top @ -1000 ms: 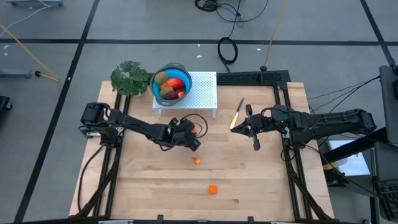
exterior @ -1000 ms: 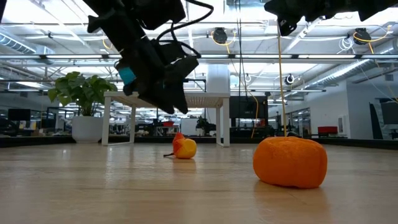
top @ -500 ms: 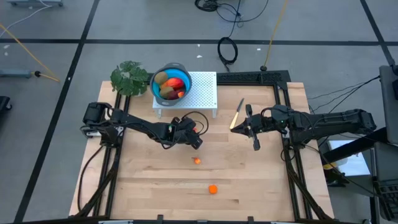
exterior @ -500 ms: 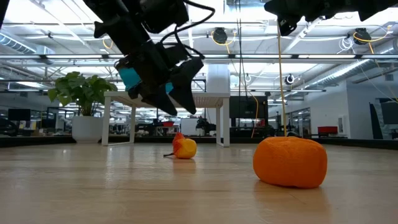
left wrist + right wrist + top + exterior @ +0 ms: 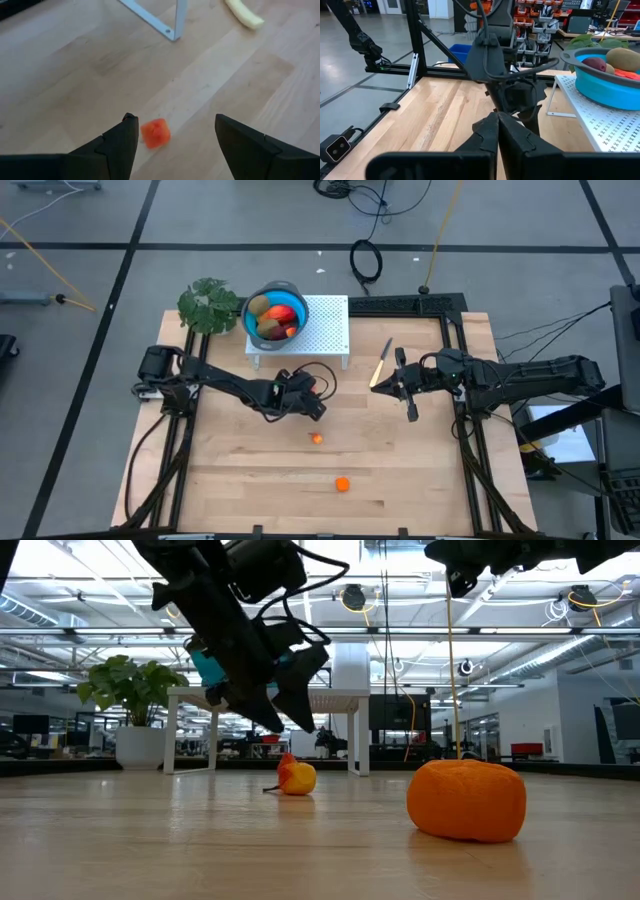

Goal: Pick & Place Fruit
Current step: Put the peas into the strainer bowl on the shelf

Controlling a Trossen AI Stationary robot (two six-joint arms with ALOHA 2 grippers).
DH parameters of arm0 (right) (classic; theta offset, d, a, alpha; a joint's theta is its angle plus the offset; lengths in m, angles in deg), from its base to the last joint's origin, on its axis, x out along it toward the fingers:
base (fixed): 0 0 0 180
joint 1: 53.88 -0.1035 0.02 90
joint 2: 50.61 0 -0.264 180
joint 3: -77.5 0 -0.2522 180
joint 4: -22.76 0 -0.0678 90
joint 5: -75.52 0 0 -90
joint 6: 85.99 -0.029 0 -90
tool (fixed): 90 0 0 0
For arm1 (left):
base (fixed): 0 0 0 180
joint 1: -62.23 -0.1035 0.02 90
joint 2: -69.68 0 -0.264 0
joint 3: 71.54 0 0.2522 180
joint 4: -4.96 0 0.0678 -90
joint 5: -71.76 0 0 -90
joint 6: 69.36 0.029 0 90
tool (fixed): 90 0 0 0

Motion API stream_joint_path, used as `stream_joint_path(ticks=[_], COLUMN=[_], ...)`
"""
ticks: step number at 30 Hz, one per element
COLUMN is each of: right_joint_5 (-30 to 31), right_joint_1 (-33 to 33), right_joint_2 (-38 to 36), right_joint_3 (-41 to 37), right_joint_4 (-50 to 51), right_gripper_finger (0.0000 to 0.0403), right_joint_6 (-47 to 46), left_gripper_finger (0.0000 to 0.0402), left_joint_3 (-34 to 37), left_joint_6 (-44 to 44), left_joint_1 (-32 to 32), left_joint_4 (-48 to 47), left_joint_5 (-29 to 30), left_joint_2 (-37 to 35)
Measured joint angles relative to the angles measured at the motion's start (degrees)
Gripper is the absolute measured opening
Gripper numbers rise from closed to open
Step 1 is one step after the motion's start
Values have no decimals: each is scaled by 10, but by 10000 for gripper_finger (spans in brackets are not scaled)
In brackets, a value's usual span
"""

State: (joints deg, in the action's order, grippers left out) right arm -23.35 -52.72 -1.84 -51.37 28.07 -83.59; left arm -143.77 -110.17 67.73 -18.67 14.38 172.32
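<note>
A small orange-red fruit [image 5: 317,438] lies on the wooden table near its middle; in the left wrist view another, red fruit [image 5: 155,133] sits on the wood between the two fingertips and beyond them. My left gripper [image 5: 316,410] hangs open a little above and behind the orange-red one, slanting down, and touches nothing. An orange ball [image 5: 342,484] rests nearer the front edge. More fruit fills the blue bowl [image 5: 252,330] on the white rack [image 5: 325,330]. My right gripper [image 5: 409,408] waits shut at the right, raised above the table.
A pale-handled knife [image 5: 381,363] lies on the table right of the rack. A green leafy plant [image 5: 210,305] stands at the far left beside the bowl. The rack's leg [image 5: 177,20] is close behind the left gripper. Bare wood spreads toward the near edge.
My left gripper has opened wider over the small red fruit, its two fingers now plainly apart in the low view. The fruit and the orange ball have not moved.
</note>
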Motion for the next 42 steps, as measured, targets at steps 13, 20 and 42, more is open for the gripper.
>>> stream_joint_path(ticks=[13,20,42], right_joint_5=[0,1,1], right_joint_1=[0,0,0], right_joint_2=[0,0,0], right_joint_3=[0,0,0], right_joint_4=[-3,-4,-3], right_gripper_finger=[4,4,4], right_joint_6=[-1,-1,0], left_gripper_finger=[262,262,173], left_joint_3=[0,0,0], left_joint_6=[-5,-4,2], left_joint_1=[0,0,-9], left_joint_4=[0,13,11], left_joint_5=[2,-17,4], left_joint_2=[51,78,78])
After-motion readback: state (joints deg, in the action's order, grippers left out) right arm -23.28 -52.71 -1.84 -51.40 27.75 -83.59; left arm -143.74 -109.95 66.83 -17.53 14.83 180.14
